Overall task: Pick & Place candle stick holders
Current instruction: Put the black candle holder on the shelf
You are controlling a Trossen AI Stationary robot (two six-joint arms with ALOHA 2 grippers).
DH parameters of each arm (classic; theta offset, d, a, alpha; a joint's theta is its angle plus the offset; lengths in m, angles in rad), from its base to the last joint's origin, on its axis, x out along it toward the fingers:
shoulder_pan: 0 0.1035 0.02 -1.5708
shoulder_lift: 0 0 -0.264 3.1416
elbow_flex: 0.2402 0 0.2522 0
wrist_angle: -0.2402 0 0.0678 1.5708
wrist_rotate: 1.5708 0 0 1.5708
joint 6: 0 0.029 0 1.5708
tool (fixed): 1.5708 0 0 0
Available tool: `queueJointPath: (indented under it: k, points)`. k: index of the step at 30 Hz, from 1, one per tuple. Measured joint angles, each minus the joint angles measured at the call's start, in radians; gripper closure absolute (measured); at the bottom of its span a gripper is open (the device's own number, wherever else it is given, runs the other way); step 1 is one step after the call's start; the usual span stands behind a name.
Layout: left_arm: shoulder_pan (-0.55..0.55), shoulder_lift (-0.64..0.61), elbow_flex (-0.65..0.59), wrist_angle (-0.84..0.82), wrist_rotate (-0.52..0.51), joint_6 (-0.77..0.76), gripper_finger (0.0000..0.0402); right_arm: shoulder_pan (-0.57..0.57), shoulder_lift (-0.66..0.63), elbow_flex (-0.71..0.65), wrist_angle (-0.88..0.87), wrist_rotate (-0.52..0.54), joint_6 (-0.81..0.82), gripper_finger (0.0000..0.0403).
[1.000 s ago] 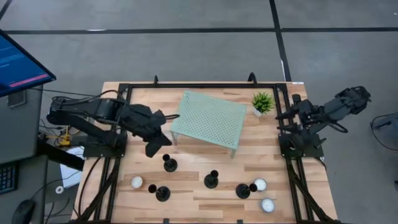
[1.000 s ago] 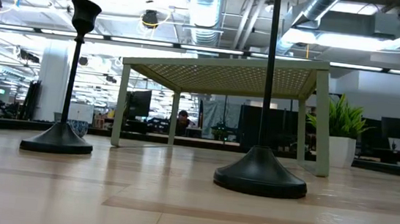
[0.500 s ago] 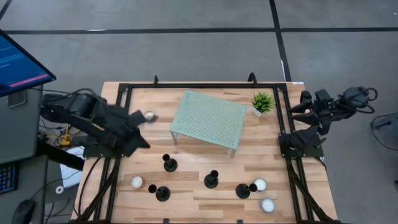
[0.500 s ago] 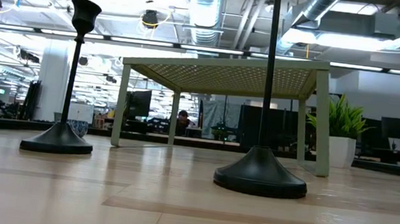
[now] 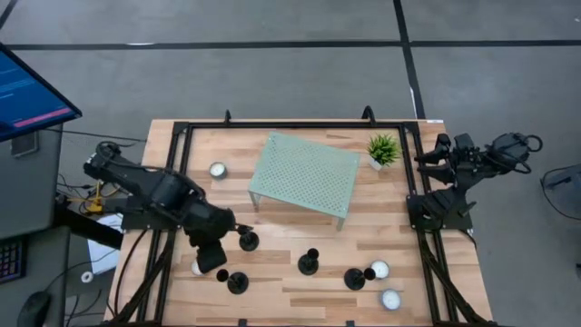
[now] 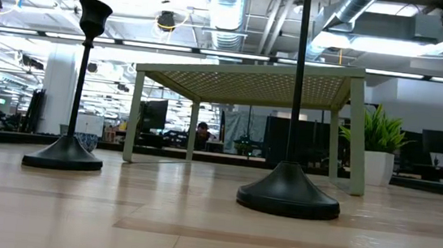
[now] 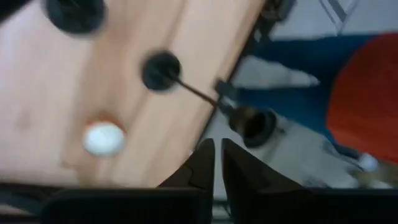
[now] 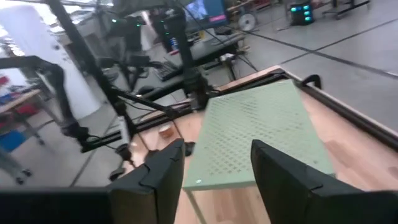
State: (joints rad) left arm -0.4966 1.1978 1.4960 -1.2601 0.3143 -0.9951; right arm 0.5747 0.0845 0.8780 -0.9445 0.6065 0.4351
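Four black candle stick holders stand on their disc bases along the table's near part: one, one, one and one. Two show in the low view, one and one. My left gripper hovers over the near left holders, shut and empty. Its wrist view shows a holder and a white tealight below it. My right gripper is open and empty above the table's right edge; its fingers also show in its wrist view.
A pale green perforated rack stands at the table's middle far part, with a small potted plant to its right. White tealights lie left of the rack and at the near right. A black frame rims the table.
My left gripper has drawn back from beside the rack toward the table's left edge, then swung toward the near edge over the near left holders. A tealight now shows left of the rack where the arm stood. My right gripper has drawn back toward the right edge.
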Motion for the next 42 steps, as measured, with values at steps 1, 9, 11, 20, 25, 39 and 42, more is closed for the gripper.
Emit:
queueJointPath:
  k: [1,9,11,20,25,39,42]
  points:
    - [0.011,0.003,0.0,0.002,0.049,-0.017,0.036,0.0,0.0,0.0,-0.006,0.002,0.0,0.0211]
    - [0.112,-0.089,0.001,0.24,0.093,-0.375,0.0301,0.0,0.0,0.0,-0.02,0.023,0.0,0.0154]
    - [0.111,-0.108,0.001,0.363,0.001,-0.47,0.0298,0.0,0.0,0.0,-0.02,0.022,0.0,0.0149]
    - [0.163,-0.102,0.003,0.569,-0.184,-0.366,0.0298,0.0,0.0,0.0,0.015,0.021,0.081,0.0147]
    - [0.155,-0.02,0.143,0.583,-0.116,-0.436,0.0318,0.0,0.0,0.0,0.014,0.02,0.088,0.0147]
    - [0.1,0.228,0.468,0.1,0.059,-0.349,0.0398,0.0,0.0,0.0,0.002,0.019,0.09,0.0147]
    - [0.065,0.227,0.468,-0.087,0.001,-0.313,0.0399,0.0,0.0,0.0,-0.001,0.019,0.089,0.0147]
